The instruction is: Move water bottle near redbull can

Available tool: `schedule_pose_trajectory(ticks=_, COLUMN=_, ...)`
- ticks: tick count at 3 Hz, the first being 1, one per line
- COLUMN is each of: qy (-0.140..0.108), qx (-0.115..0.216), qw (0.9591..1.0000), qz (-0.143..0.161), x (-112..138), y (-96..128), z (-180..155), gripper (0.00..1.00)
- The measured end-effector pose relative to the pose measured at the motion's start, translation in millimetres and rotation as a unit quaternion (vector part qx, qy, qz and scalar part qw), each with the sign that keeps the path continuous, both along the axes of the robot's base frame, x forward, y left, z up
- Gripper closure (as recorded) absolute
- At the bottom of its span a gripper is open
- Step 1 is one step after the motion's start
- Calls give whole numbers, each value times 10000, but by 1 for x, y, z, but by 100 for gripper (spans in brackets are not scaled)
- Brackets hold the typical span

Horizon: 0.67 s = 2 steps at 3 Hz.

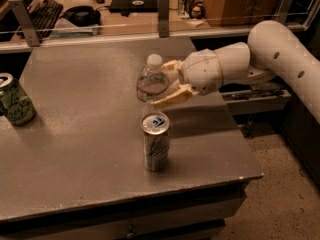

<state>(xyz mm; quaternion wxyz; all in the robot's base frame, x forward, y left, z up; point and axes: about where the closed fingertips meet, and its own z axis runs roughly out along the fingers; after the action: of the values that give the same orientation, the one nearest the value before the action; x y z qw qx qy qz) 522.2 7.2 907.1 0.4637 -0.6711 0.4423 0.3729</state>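
The clear water bottle [151, 83] with a white cap is upright and held just behind the redbull can [155, 141], a slim silver can with a blue mark on its top, near the table's front edge. My gripper [167, 84] reaches in from the right and is shut on the bottle's body, one finger behind it and one in front. The bottle's base is hidden behind the can's top, so I cannot tell whether it touches the table.
A wider green can [16, 105] stands at the table's [75, 149] left edge. A glass rail [162, 11] runs along the back, with a desk, keyboard and other items behind it. The table's right edge drops to the floor under my arm.
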Motion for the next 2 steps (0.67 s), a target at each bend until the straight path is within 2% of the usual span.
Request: schedule_pose_trajectory(ticks=2, qy=2, qx=0, qw=10000, qz=8, x=0, y=-1, z=4, gripper=100)
